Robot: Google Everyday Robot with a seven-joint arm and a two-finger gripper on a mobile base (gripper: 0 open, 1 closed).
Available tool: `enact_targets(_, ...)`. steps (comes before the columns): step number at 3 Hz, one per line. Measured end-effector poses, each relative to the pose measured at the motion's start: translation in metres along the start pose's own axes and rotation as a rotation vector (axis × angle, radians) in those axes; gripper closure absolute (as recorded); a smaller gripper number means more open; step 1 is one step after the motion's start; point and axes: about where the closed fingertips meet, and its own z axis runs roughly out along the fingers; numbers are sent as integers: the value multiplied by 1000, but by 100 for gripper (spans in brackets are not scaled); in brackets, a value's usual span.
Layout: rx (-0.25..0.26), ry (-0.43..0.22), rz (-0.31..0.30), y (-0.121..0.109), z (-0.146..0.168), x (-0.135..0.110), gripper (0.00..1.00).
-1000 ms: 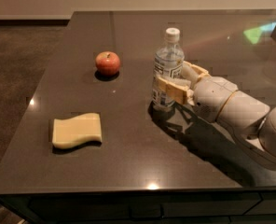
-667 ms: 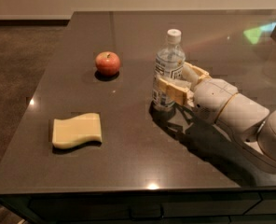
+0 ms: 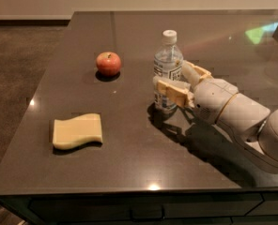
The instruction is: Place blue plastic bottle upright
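Observation:
The blue plastic bottle [image 3: 167, 59] stands upright on the dark table [image 3: 129, 168], right of the middle, white cap on top. My gripper [image 3: 172, 78] reaches in from the right and is open around the bottle's lower half. One tan finger [image 3: 171, 91] crosses in front of the bottle and the other finger [image 3: 195, 71] lies behind its right side. The bottle's base rests on the table top.
A red apple [image 3: 108, 63] sits to the left of the bottle. A yellow sponge [image 3: 77, 131] lies near the front left. The table's left edge [image 3: 40, 93] drops to brown carpet. My white arm [image 3: 244, 116] stretches across the right side.

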Motion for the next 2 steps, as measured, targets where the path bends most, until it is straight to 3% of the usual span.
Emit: enact_targets(2,-2,0,-1,1,1,0,0)
